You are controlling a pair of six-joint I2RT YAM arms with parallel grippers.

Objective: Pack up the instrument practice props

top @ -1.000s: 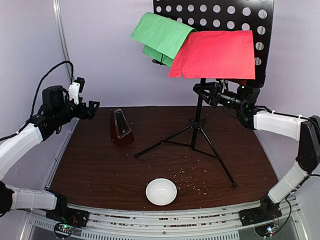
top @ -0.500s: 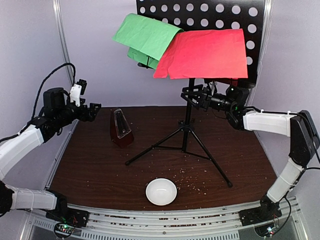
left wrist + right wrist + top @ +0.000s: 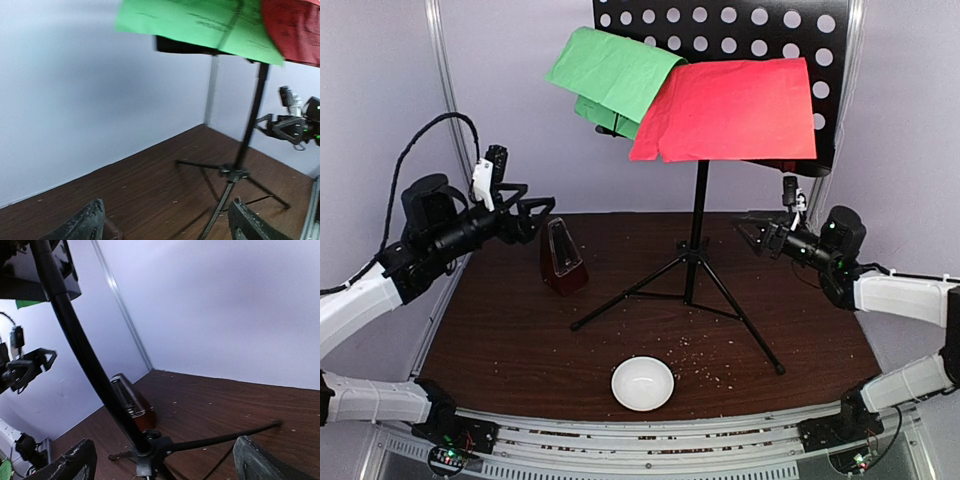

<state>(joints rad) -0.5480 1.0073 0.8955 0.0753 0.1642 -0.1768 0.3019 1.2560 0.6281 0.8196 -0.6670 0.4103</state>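
**Both end effectors spread wide and empty; stand, sheets and metronome not yet packed**

Nearest the arm bases, a small white bowl (image 3: 642,383) sits on the dark wood-grain tabletop (image 3: 490,340). Pale crumbs (image 3: 705,368) are scattered just to its right.

Beyond the bowl, the black tripod music stand (image 3: 699,215) stands upright near the middle of the tabletop, its legs splayed toward the near left and near right. To the left of the stand, apart from its legs, the dark red-brown pyramid metronome (image 3: 561,258) stands upright on the tabletop.

The left end effector (image 3: 542,220) hangs in the air just left of the metronome's top. Its fingers are wide apart with nothing between them. In the left wrist view the two fingertips sit at the bottom corners, with bare tabletop and the stand's pole ahead.

The right end effector (image 3: 748,233) hovers to the right of the stand's pole, pointed at it but apart from it. Its fingers are also wide apart and empty. In the right wrist view the pole and leg hub lie ahead between the fingers, with the metronome beyond.

Higher and farther back, the stand's perforated desk carries the green paper sheet (image 3: 610,70), which droops off its left edge. The red paper sheet (image 3: 730,105) hangs beside it on the right, and their edges overlap. A pale wall (image 3: 520,150) closes the scene behind.
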